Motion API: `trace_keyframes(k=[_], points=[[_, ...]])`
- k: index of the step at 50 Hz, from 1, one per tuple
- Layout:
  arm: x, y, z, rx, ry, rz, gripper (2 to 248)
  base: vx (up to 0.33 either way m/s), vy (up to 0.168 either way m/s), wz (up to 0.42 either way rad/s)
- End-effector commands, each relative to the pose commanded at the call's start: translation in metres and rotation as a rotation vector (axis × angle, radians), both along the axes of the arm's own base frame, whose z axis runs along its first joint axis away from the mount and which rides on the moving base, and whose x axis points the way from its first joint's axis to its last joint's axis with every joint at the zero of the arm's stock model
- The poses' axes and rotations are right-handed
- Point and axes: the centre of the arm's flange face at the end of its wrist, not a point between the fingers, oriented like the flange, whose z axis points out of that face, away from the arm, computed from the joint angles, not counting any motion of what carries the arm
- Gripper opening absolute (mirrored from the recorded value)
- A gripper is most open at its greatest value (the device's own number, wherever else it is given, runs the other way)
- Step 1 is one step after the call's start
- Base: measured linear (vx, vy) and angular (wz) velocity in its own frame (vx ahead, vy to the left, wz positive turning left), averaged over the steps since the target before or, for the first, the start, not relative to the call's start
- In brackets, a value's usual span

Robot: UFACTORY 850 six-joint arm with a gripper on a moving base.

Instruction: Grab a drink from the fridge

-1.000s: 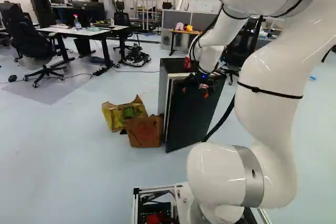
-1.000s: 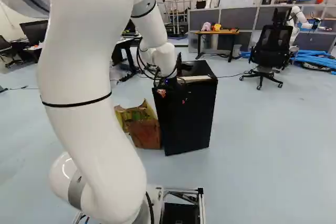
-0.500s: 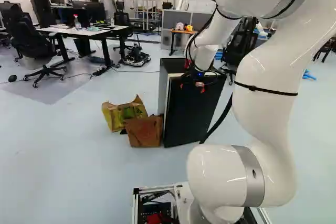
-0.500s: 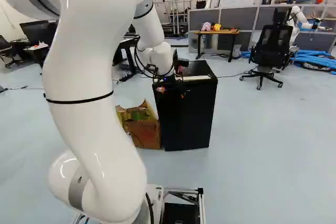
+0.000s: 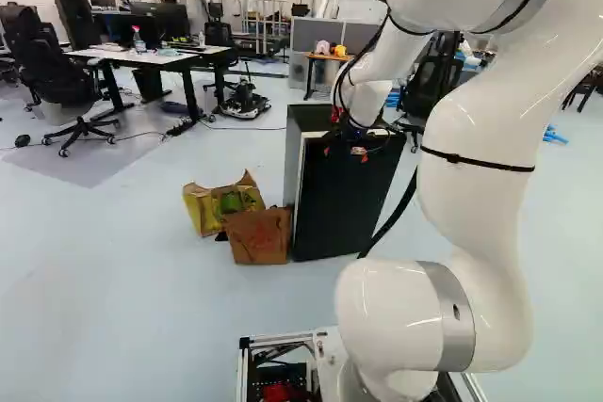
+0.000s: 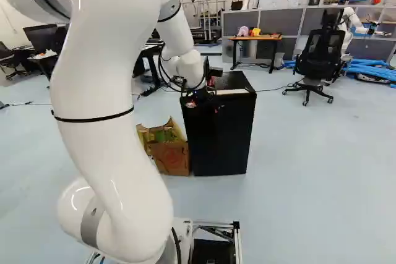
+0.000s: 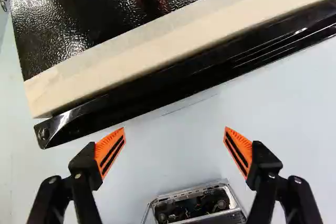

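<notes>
From left to right in the left base view, a yellowish box is partly covered by a brown box; beside them stands the fridge, its inside hidden, so I cannot tell where the drink is. By its top a red object is too small to name. The gripper, dark against the fridge's upper front, is hard to make out; the wrist view shows it spread wide. Counted: two boxes, one fridge, one red object, two orange-padded fingers.
</notes>
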Motion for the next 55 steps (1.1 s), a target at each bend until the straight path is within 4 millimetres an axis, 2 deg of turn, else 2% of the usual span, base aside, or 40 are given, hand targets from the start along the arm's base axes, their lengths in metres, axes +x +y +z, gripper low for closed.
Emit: trace_keyframes(k=[30, 55], points=[[-0.0019, 0.0005, -0.0009, 0.002, 0.024, 0.008, 247, 0.000, 0.000, 0.000], [-0.0015, -0.0025, -0.0005, -0.087, 0.027, 0.121, 247, 0.000, 0.000, 0.000]])
